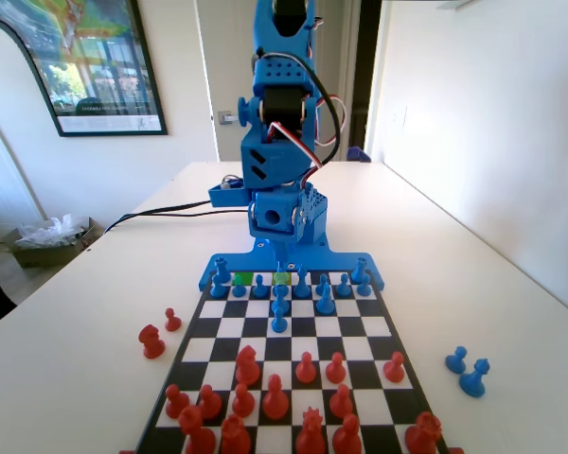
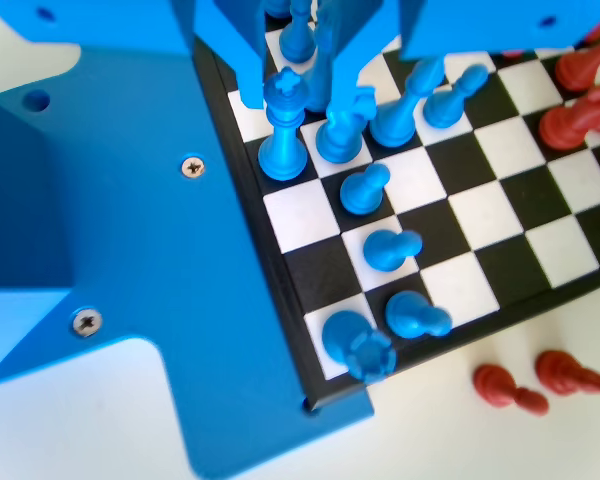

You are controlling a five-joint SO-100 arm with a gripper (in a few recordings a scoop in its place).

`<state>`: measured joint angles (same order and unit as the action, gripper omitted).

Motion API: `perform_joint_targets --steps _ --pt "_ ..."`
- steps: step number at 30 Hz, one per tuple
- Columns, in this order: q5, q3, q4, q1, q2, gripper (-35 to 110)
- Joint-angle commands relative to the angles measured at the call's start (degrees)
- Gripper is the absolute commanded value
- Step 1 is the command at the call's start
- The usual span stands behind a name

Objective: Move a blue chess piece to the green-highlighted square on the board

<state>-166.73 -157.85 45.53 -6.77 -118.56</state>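
Observation:
In the wrist view my gripper (image 2: pixel 293 88) hangs low over the blue back row of the board (image 2: pixel 280 300). Its jaws stand a little apart, so it is open and holds nothing. Close by them the blue chess piece (image 2: pixel 283 130), slender with a narrow top, stands upright on a black back-row square, its tip above the jaw ends. In the fixed view the green-highlighted square (image 1: pixel 243 279) lies in the far back row, left of a paler yellow-green square (image 1: pixel 282 278). There the blue arm (image 1: pixel 282 180) is folded down over that end.
A blue rook (image 2: pixel 358 345) holds the near corner, with two bare back-row squares beside it and blue pawns (image 2: pixel 390 248) in front. Other tall blue pieces (image 2: pixel 405 105) crowd the right jaw. Red pieces (image 2: pixel 510 390) lie off the board; two blue pieces (image 1: pixel 466 369) stand on the table.

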Motion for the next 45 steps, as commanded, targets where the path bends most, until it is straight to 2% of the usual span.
perform_joint_targets --steps 1,11,17,23,30,39,45 --pt "-19.25 -0.35 -0.09 -0.44 -0.26 10" --pt "-19.95 -2.46 -2.72 -0.79 0.09 9" --pt "-19.95 -2.81 -3.34 -0.62 0.26 1" --pt "-19.95 -2.37 -3.25 -0.62 0.53 1" --pt "-20.13 0.79 2.99 -0.88 0.26 1" --pt "-21.88 5.54 15.73 -3.34 -5.01 1" --pt "-24.7 5.01 16.96 -7.73 -6.24 1"
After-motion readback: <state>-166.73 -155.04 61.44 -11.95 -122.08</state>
